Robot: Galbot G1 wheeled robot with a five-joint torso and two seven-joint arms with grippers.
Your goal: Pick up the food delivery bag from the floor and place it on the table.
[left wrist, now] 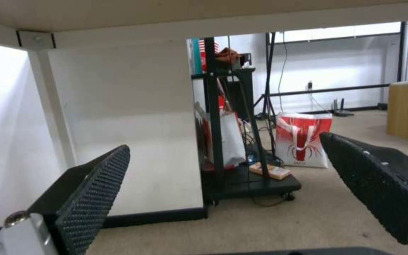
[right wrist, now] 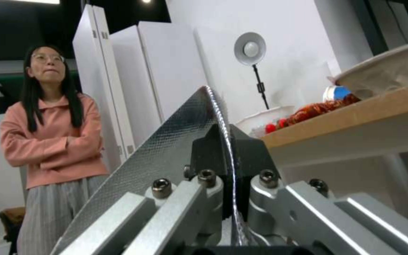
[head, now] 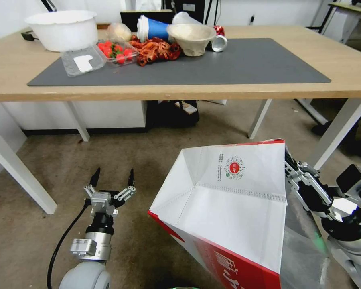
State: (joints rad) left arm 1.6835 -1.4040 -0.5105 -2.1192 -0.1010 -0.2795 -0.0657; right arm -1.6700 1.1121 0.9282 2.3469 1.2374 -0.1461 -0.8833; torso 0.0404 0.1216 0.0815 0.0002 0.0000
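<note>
The food delivery bag, white with a red side panel and a round red logo, hangs tilted just above the floor in front of the table. My right gripper is shut on the bag's right-hand rim. In the right wrist view the fingers pinch the silver foil-lined wall, with the table's edge beyond. My left gripper is open and holds nothing, low over the carpet to the left of the bag. In the left wrist view its pads frame the space under the table.
The dark grey mat carries a strawberry tray, crayfish, a paper bowl and a can at its back left. White table legs and a black cart stand beneath.
</note>
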